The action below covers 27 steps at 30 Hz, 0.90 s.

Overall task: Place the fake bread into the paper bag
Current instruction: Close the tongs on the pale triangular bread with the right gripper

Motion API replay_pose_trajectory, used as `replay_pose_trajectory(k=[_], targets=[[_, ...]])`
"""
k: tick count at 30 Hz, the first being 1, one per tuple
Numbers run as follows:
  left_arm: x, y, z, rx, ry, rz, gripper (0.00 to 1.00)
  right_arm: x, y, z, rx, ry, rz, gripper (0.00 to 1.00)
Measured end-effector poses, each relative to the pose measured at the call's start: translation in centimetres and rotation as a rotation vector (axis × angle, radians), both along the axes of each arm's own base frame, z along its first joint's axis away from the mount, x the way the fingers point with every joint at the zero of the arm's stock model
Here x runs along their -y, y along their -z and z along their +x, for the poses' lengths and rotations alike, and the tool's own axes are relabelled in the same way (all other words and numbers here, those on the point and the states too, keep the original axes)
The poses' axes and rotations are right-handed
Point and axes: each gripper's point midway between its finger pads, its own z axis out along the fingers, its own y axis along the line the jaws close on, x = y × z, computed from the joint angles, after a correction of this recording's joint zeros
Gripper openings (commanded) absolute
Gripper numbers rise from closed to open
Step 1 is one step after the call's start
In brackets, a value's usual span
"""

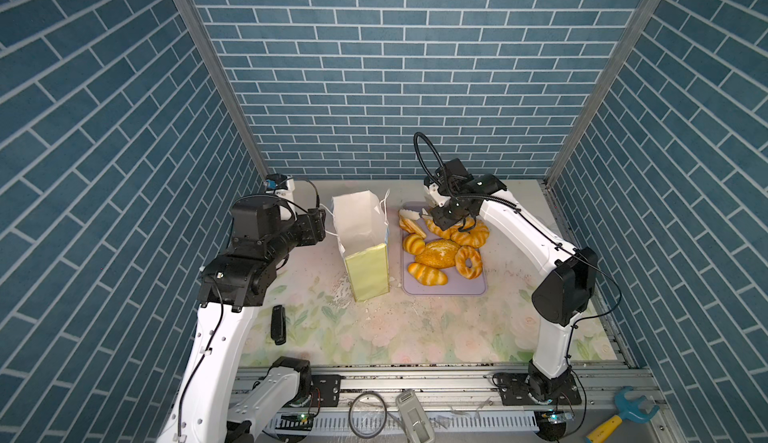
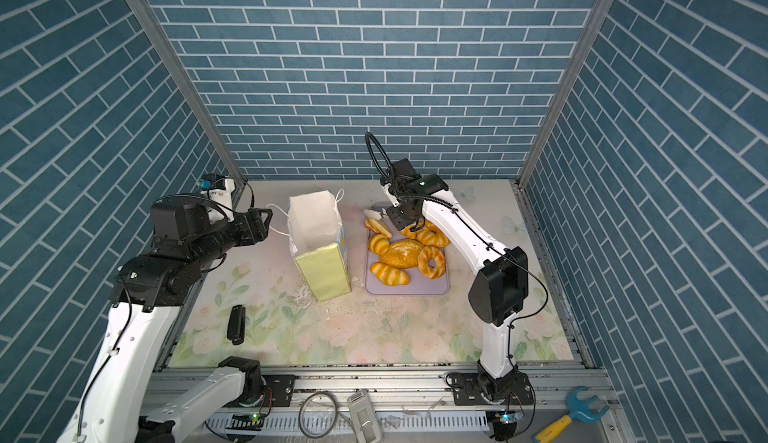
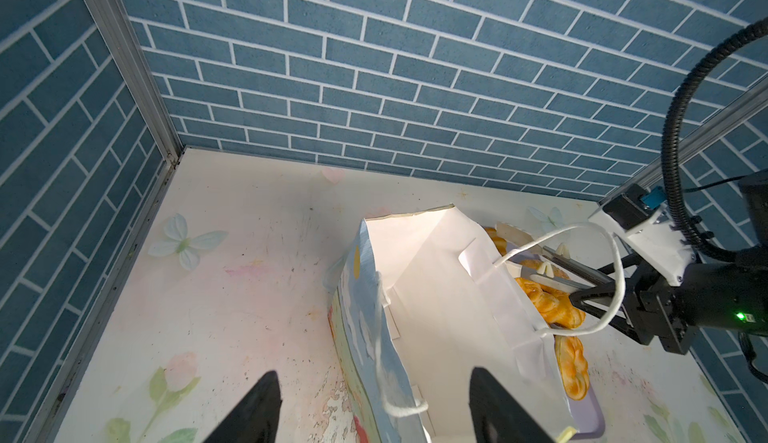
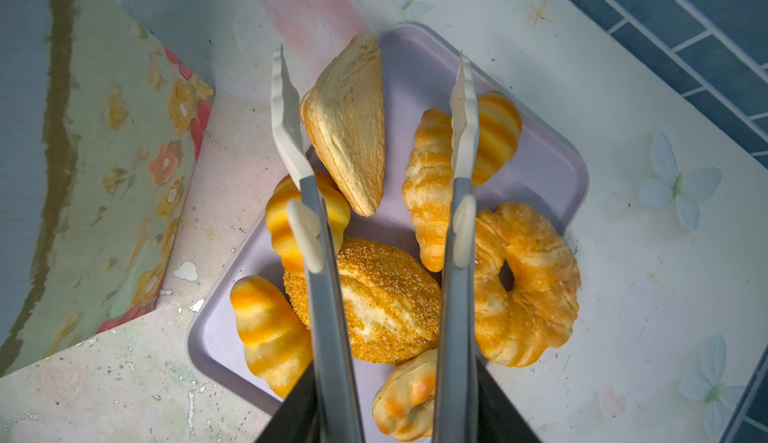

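At the left of both top views, the left gripper (image 1: 319, 222) hangs just beside the paper bag (image 1: 368, 272), near the bag's upper left edge. Its fingers are spread wide and hold nothing; in the left wrist view a white cord handle (image 3: 399, 407) dangles loose in the gap between them. The bag stands upright near the middle of the floral table (image 1: 374, 328), mouth open and white inside. Just to its right lies the lilac tray (image 1: 444, 289), and the fake bread (image 1: 436, 254) rests on it: the seeded loaf is central, with a twisted ring (image 1: 468, 262) to its right and a striped roll (image 1: 428, 274) below. Over the tray's upper end the right gripper (image 1: 446, 216) is clamped on metal tongs (image 4: 328, 295). Their white-tipped arms stand apart above the pastries, either side of a triangular piece (image 4: 349, 129) — whether they touch it cannot be told.
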Motion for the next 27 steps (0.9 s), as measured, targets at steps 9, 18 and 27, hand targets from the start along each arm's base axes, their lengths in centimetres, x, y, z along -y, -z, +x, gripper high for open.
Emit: replay_pose_trajectory(k=[9,18,27], targets=[[0.1,0.5,0.4,-0.014,0.0,0.002,0.73,-1.2,2.2,-0.2,-0.042,-0.024,-0.025,0.53],[0.1,0.9,0.7,-0.027,0.001,0.004,0.73,-2.7,4.4,0.1,-0.062,-0.044,-0.048,0.48],[0.3,1.0,1.0,-0.031,0.006,0.001,0.73,-2.9,5.1,0.3,-0.059,-0.043,-0.073,0.35]])
